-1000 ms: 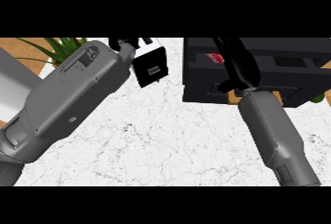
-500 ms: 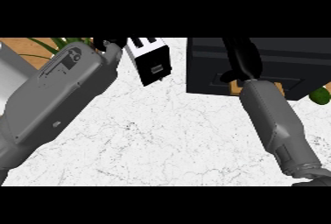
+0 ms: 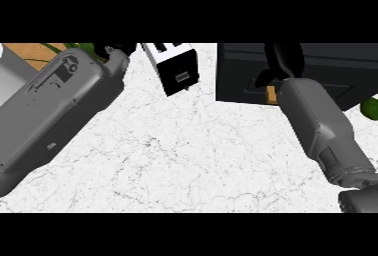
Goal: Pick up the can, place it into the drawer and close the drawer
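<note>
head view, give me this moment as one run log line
right hand over dark drawer unit, fingers unclear | left hand at top edge, mostly cut off | can not visible | toaster on counter

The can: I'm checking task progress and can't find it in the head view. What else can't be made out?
- Can: not visible; possibly hidden inside the closed drawer.
- Right fingers: black against the dark drawer, open or shut unclear.
- Left robot hand: cut off by the top edge.

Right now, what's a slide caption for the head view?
Right hand reaches over the dark drawer unit; left forearm crosses the marble counter.
</note>
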